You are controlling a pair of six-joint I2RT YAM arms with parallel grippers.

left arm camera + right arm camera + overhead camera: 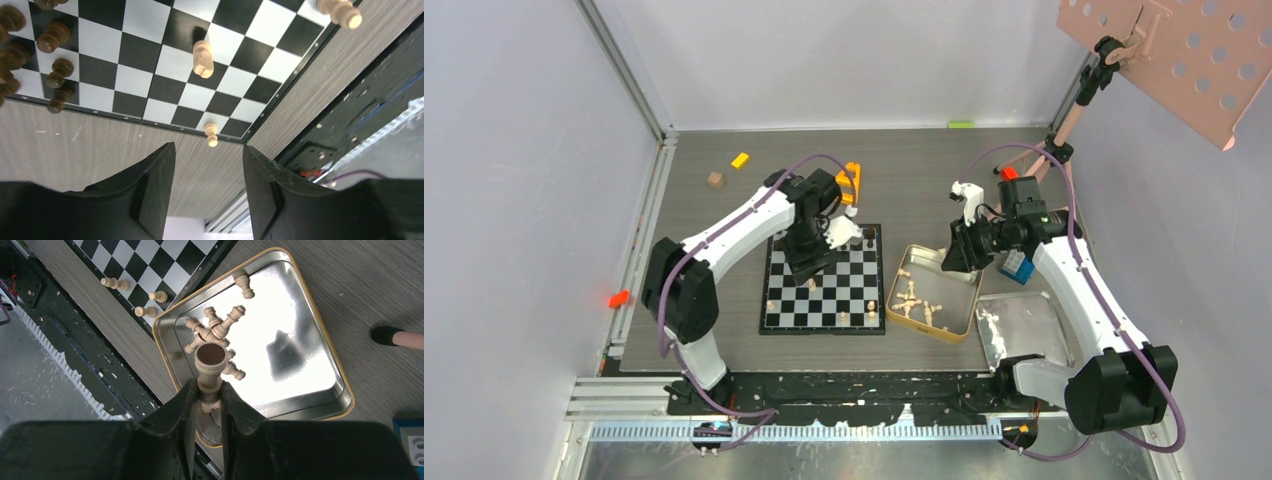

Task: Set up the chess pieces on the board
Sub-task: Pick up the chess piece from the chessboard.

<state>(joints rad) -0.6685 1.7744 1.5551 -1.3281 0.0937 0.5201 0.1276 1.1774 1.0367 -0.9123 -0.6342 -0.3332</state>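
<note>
The left gripper (209, 155) is pictured above the checkered board (165, 65), its jaws parted and nothing held between them. A pale piece (202, 58) is seen standing on a square beyond the fingers, and a pale pawn (212, 134) on the edge row. Dark pieces (55, 37) are ranged along one side, several cut off by the frame. From overhead, the middle of the board's far half is hidden by the left wrist. The right gripper (208, 390) is held over the gold tin (300, 350), its jaws closed on a pale chess piece (210, 356) gripped by the stem. Its round base is turned to the camera and its head is masked by the fingers, so its kind cannot be told. Loose pale pieces (215, 327) are left lying tangled in the tin beside the board.
</note>
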